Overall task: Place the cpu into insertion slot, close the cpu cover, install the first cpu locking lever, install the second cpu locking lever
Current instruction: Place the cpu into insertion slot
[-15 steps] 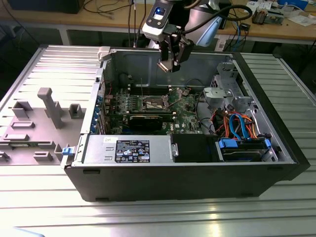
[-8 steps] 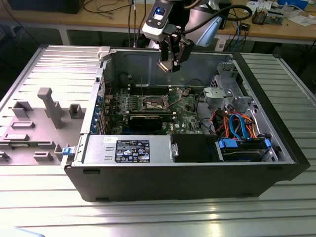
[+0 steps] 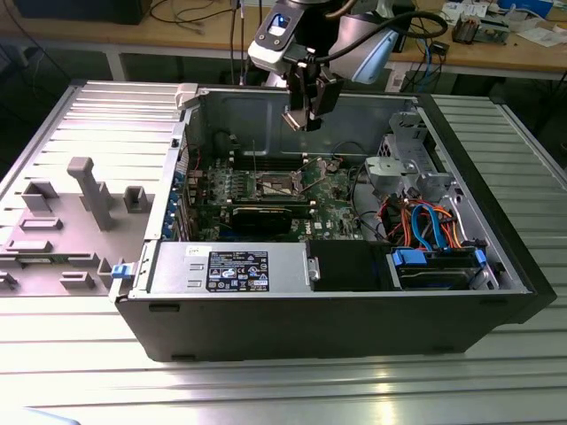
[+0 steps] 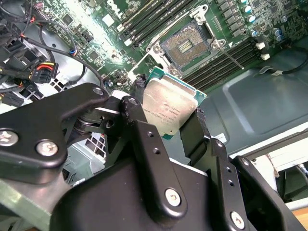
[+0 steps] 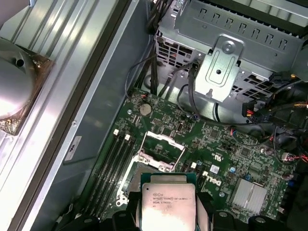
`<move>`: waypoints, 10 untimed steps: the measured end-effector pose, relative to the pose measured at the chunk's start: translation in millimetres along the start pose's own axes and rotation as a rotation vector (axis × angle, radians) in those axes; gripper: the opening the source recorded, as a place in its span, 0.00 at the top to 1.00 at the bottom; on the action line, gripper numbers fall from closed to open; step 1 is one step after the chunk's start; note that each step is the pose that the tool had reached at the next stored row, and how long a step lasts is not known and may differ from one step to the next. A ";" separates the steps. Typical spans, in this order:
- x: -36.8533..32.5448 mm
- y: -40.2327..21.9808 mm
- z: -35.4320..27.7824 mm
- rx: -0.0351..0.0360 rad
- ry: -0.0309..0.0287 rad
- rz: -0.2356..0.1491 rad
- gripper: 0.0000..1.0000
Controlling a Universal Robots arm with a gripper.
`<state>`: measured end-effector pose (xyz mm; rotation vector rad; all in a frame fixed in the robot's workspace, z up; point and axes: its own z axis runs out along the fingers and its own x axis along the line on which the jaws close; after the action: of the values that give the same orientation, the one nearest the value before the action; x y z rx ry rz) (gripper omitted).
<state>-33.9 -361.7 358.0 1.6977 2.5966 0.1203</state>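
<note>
You've got the chip [image 4: 171, 107] in hand: the gripper [image 3: 304, 115] is closed on it, with the black fingers [image 4: 139, 125] pinching two opposite edges and the dull metal top facing the wrist cameras. It hangs in the air above the open computer case [image 3: 310, 328], clear of the green board [image 5: 216, 159] and touching nothing.

There's your target, the socket [image 4: 185, 45], a small dark square with its contact field bare and nothing seated in it. In the first wrist view the cover [image 5: 161, 150] looks flipped up just behind the socket, so the way in appears clear. The chip partly hides the socket there, so trust the second wrist view for line-up.

To do this step well, I'd say square up first. In the second wrist view the chip's edges sit turned against the socket's rim, so match the rotation before you commit to any descent. Centre it over the opening, hold it level, and come straight down with no sideways slide, because those contacts look fine and easy to bend.

Watch the thin lever [image 4: 233, 58] beside the socket and the long memory slots [image 4: 216, 70] just past it. The fingers reach beyond the chip's edges and could catch either one. Let go only once the chip sits flat inside the rim.
</note>
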 end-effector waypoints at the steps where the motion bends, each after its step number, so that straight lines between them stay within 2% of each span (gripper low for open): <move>1: 0.0 0.0 0.0 0.0000 0.0000 0.000 0.45; 10: 0.0 0.0 0.0 -0.0001 0.0000 0.000 0.45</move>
<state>-33.9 -361.7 358.0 1.6983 2.5961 0.1205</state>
